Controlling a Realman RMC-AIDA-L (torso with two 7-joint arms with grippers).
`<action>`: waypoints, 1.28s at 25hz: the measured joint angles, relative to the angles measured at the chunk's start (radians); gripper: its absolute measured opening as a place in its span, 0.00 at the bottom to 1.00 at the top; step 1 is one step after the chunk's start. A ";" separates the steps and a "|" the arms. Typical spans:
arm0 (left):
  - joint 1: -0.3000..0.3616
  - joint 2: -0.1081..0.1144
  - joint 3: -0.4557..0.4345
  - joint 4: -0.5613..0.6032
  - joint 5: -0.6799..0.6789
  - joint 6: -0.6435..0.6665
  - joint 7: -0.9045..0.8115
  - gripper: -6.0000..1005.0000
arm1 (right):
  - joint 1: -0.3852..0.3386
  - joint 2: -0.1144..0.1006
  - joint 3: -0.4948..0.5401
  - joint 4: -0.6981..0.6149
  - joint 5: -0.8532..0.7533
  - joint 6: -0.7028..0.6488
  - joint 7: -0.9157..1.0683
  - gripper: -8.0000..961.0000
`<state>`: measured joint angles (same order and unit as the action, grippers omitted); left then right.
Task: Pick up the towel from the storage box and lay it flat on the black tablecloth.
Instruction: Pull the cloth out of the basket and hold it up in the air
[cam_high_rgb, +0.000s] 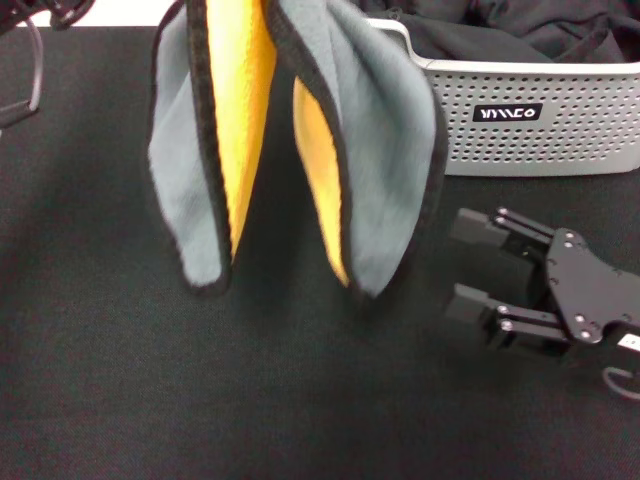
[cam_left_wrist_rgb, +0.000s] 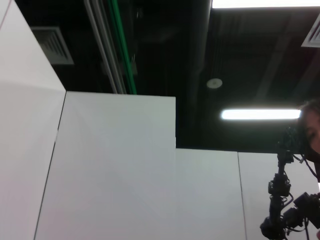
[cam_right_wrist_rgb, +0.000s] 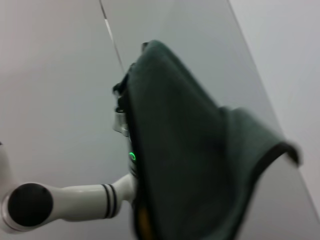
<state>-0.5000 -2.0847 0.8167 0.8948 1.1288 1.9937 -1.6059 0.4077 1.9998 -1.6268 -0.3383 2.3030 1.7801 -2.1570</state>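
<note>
Hanging folded over the black tablecloth, the towel is held by my left gripper; storage box holds dark fabric; right gripper gapes.

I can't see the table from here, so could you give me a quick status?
Right gripper open, well above black tablecloth. Left gripper not visible. Towel hanging folded, out of storage box. Nothing blocking.

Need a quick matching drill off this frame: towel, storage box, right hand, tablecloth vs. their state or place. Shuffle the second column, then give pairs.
1. towel
2. storage box
3. right hand
4. black tablecloth

A. open, well above the cloth
B. far right, dark fabric inside
C. hanging in folds, lower edge well above the cloth
D. spread across the table

Pairs: 1-C, 2-B, 3-A, 4-D
</note>
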 joint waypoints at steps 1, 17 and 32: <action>-0.001 0.000 0.000 -0.003 -0.003 0.000 0.010 0.03 | 0.007 0.006 -0.006 0.002 -0.001 0.000 0.000 0.89; -0.050 -0.005 0.006 -0.109 -0.021 -0.004 0.109 0.03 | 0.103 0.027 -0.081 0.042 -0.006 -0.063 0.022 0.69; -0.051 -0.004 0.005 -0.111 -0.018 -0.004 0.110 0.03 | 0.106 0.028 -0.099 0.042 -0.005 -0.074 0.041 0.55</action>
<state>-0.5508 -2.0892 0.8222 0.7838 1.1105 1.9895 -1.4956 0.5137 2.0278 -1.7261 -0.2961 2.2983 1.7058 -2.1161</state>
